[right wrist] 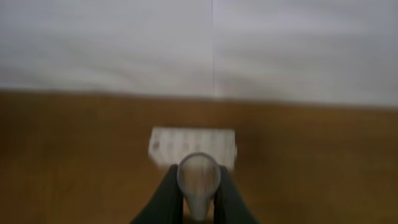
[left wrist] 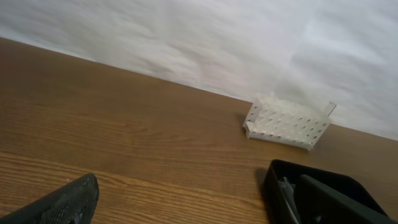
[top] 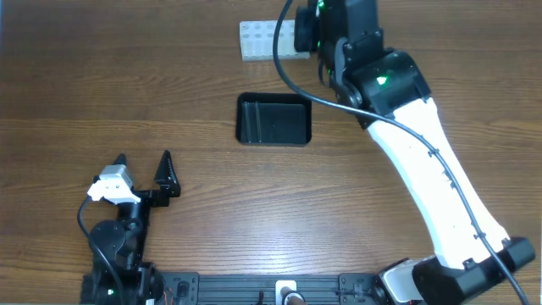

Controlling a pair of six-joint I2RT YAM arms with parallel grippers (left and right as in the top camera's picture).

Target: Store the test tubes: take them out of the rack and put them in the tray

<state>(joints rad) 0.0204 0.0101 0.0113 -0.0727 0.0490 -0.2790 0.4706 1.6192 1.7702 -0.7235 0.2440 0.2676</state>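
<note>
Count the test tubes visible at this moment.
1 for certain: a test tube clamped in the right gripper, in front of the white rack. Others may lie hidden in the black tray or the rack's holes; I cannot tell.

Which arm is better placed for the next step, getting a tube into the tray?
Right. The right end effector is shut on a test tube by the rack, close to the black tray. The left end effector is open, holds nothing, and sits near its base, farther from both.
</note>
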